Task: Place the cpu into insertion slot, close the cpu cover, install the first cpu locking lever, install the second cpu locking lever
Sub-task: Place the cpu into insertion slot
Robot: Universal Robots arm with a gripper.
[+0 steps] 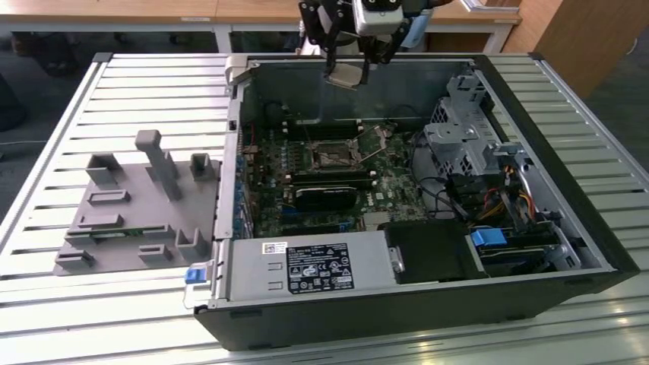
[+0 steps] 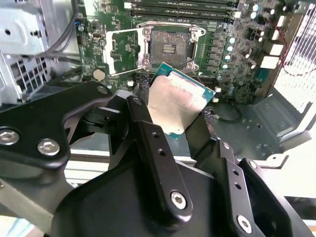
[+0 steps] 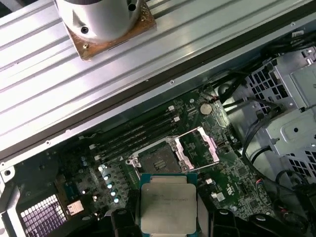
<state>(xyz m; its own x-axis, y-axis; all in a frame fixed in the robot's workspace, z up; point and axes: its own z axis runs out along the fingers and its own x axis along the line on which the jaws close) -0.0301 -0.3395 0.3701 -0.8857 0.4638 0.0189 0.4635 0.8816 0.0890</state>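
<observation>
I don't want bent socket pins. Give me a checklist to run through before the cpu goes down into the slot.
1. Grip on the cpu: ok, jaws shut on two opposite edges.
2. The insertion slot is free: ok, nothing lies in it.
3. The cpu cover is open: ok, swung aside off the slot.
4. The cpu centred over the slot: cannot tell.
5. Corner marks on the cpu matched to the slot: cannot tell.
</observation>
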